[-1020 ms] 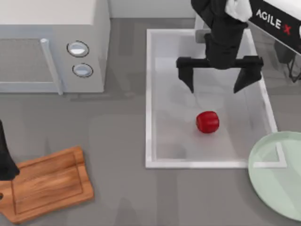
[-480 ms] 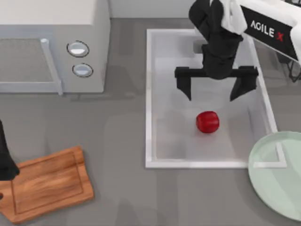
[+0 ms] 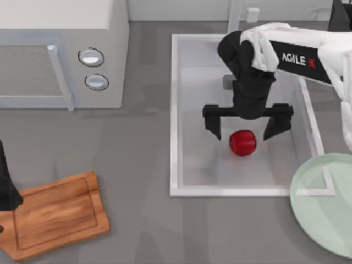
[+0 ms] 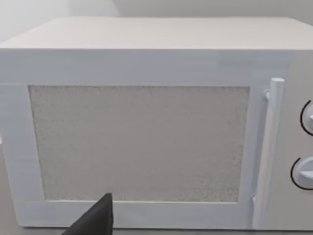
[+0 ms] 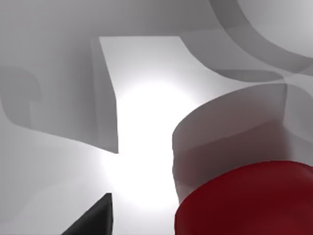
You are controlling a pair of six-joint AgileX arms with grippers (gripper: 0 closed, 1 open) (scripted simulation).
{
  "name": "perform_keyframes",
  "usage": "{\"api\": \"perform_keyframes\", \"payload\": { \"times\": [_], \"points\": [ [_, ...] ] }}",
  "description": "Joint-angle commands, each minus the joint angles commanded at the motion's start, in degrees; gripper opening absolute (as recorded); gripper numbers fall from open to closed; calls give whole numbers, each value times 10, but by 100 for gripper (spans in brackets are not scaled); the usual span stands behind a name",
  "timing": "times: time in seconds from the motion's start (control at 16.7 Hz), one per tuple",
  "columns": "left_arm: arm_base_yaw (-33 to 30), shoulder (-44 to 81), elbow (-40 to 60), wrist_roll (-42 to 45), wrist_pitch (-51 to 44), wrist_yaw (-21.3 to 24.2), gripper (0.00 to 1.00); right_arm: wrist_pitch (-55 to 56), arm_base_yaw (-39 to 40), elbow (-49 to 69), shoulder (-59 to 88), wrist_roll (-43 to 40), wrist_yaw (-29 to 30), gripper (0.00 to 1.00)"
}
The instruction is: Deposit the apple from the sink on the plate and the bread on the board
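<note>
Over sink (image 3: 175, 110), right end effector (image 3: 247, 129) spread, apple in full view.

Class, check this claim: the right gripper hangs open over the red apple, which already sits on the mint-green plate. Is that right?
Not quite. The apple lies in the sink, not on the plate, which stands bare at the sink's near right corner. The top view shows this. The rest holds: the right gripper hangs over the apple with its jaws open.
</note>
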Motion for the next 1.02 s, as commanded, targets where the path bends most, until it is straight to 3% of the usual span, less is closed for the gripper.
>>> {"api": "perform_keyframes", "payload": {
  "times": [0.12,0.9,1.02],
  "points": [
    [0,0,0,0,0,0,100,0,0,0,0,0,0,100],
    [0,0,0,0,0,0,100,0,0,0,0,0,0,2],
    [0,0,0,0,0,0,100,0,0,0,0,0,0,0]
  ]
}}
